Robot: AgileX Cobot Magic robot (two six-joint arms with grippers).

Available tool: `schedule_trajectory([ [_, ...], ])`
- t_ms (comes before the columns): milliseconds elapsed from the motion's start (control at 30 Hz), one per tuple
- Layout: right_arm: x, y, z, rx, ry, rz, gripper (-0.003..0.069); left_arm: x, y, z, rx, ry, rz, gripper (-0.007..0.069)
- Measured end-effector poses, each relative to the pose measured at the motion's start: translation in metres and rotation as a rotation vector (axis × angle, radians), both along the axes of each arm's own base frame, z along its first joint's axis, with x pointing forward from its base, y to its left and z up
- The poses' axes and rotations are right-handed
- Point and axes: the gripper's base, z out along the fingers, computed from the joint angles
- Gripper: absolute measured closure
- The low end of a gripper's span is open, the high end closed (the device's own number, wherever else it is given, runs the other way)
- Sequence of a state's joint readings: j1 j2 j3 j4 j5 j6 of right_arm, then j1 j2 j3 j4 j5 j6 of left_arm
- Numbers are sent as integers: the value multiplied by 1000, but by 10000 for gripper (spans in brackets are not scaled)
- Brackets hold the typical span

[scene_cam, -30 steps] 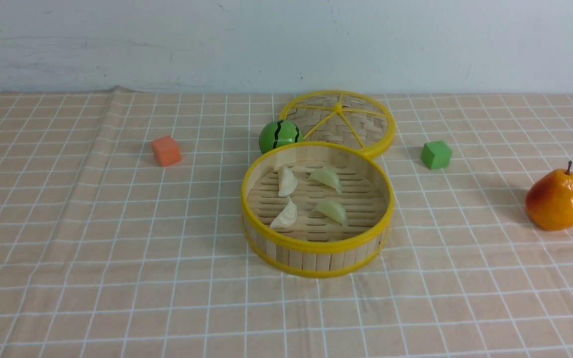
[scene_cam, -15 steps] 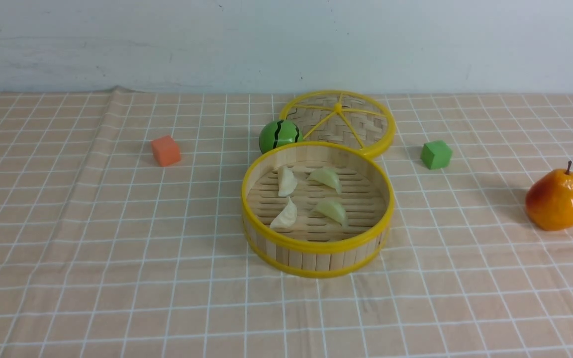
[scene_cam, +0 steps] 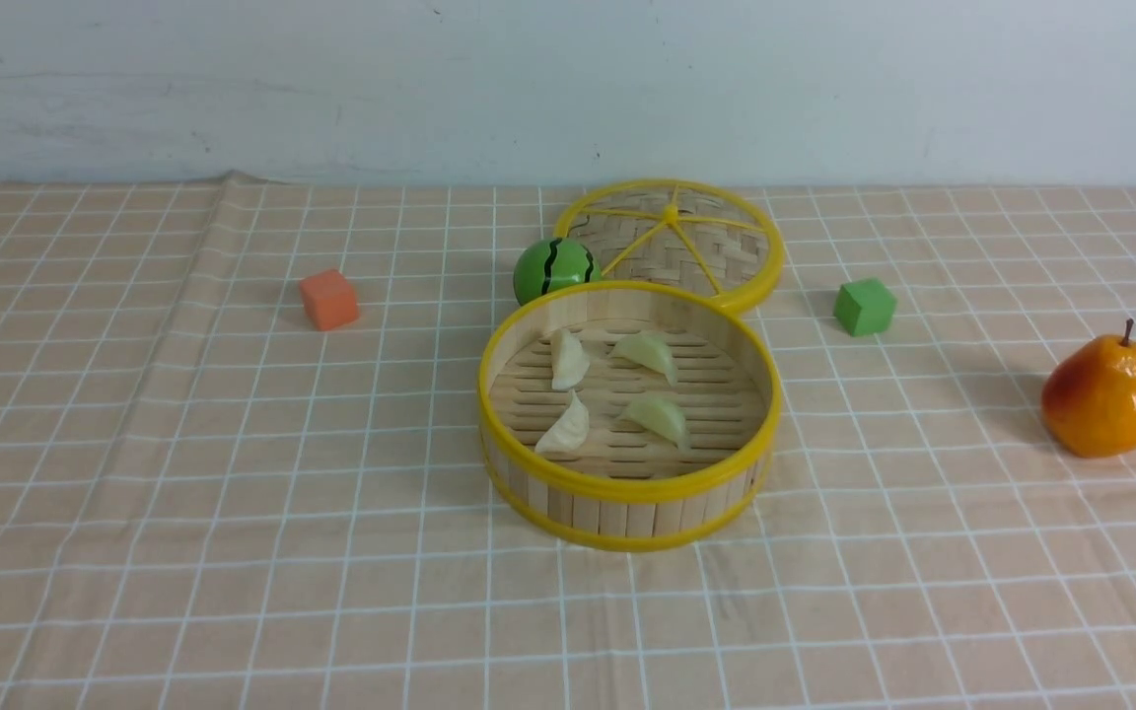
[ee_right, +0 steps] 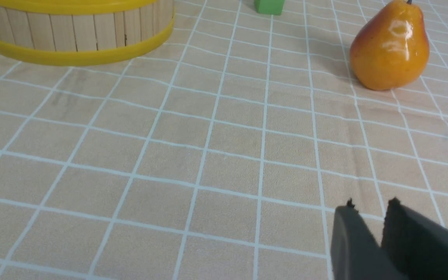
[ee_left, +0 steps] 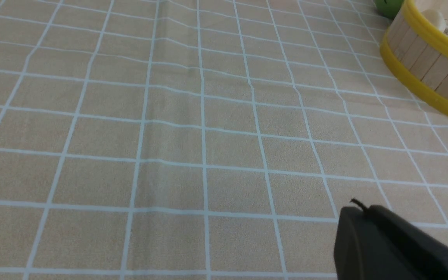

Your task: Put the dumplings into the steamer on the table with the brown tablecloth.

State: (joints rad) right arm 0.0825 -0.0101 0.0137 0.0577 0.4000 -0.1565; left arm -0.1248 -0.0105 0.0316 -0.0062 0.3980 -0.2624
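Dumplings, four small glossy crescents, two whitish (scene_cam: 569,360) (scene_cam: 565,426) and two pale green (scene_cam: 647,353) (scene_cam: 659,417), are lying apart on the slatted floor inside the round bamboo steamer with yellow rims (scene_cam: 630,488), which is sitting on the tan tablecloth with a white grid (scene_cam: 331,592). I am seeing all four inside, so I am judging the placing done. My black left gripper (ee_left: 358,204) is waiting over bare cloth, its fingertips together; my black right gripper (ee_right: 371,203) is hanging over cloth too, its fingertips slightly parted in a narrow gap with nothing between them. Should one need straightening, I am expecting a light, toy-like piece, probably firm, perhaps slippery on that shiny curved skin, and unlikely to break. I am favouring a gentle pinch across the thick middle of the crescent, avoiding the thin pointed ends, where it could twist away, and coming straight down so the fingers are clearing the steamer's raised wall.
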Motion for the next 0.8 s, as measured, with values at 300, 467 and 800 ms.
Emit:
schedule_trajectory([
  [300,0,0,0,0,0,0,514,0,0,0,0,0,0,638],
  [467,0,0,0,0,0,0,508,0,0,0,0,0,0,637],
  [800,0,0,0,0,0,0,501,0,0,0,0,0,0,636],
])
